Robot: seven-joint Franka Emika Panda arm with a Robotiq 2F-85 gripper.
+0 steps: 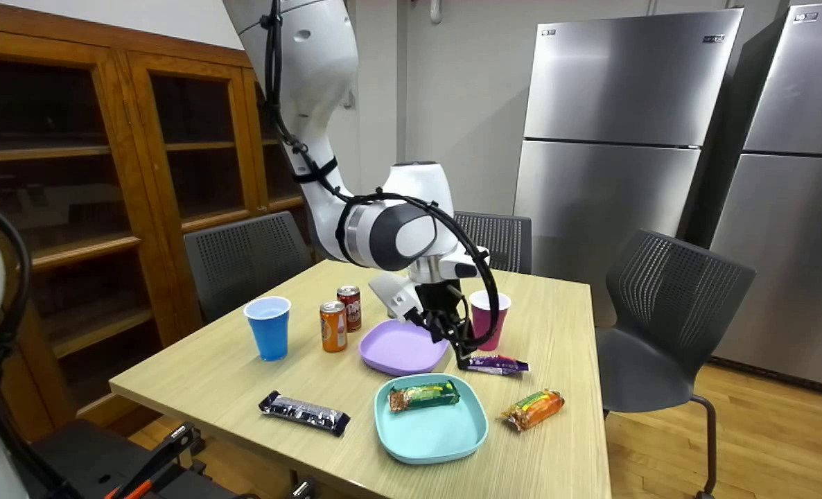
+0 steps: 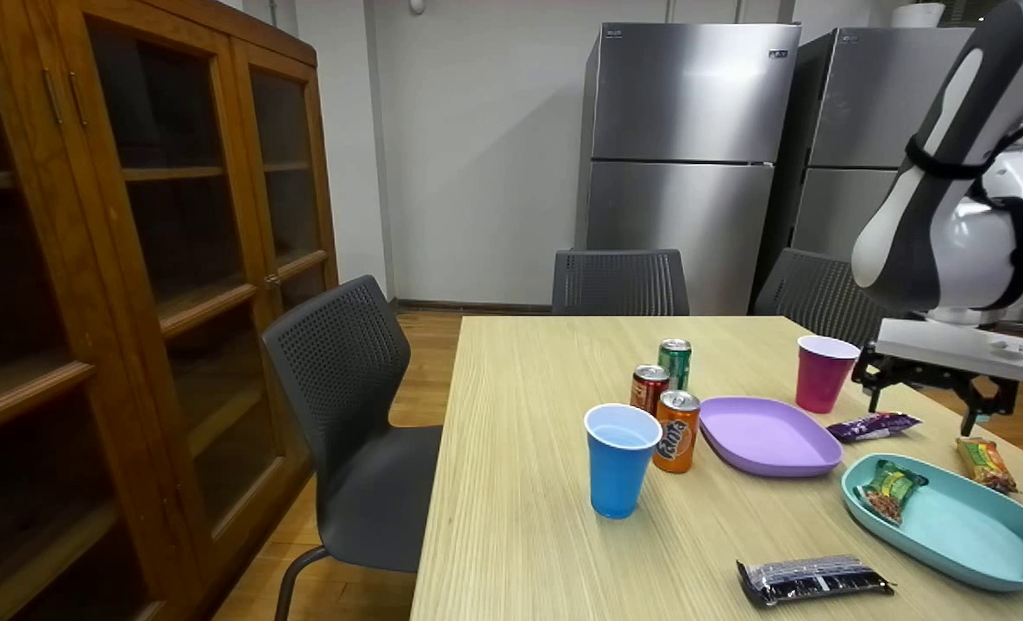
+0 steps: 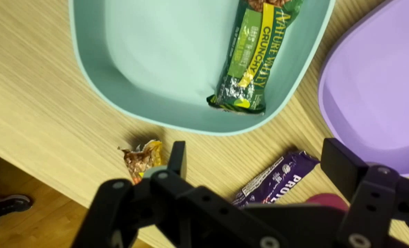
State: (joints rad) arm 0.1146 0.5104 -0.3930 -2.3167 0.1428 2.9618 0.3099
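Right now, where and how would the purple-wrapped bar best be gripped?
Probably at its middle, from straight above: the purple-wrapped bar lies flat, long and narrow, with the purple plate and magenta cup nearby. The open pincer should likely turn first, to close across the bar's narrow width; as it stands, it is spread more along the length.

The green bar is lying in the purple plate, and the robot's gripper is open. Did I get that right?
Not quite: the wrist view shows the green bar lying in the teal plate, not the purple plate. The gripper is open, as you said.
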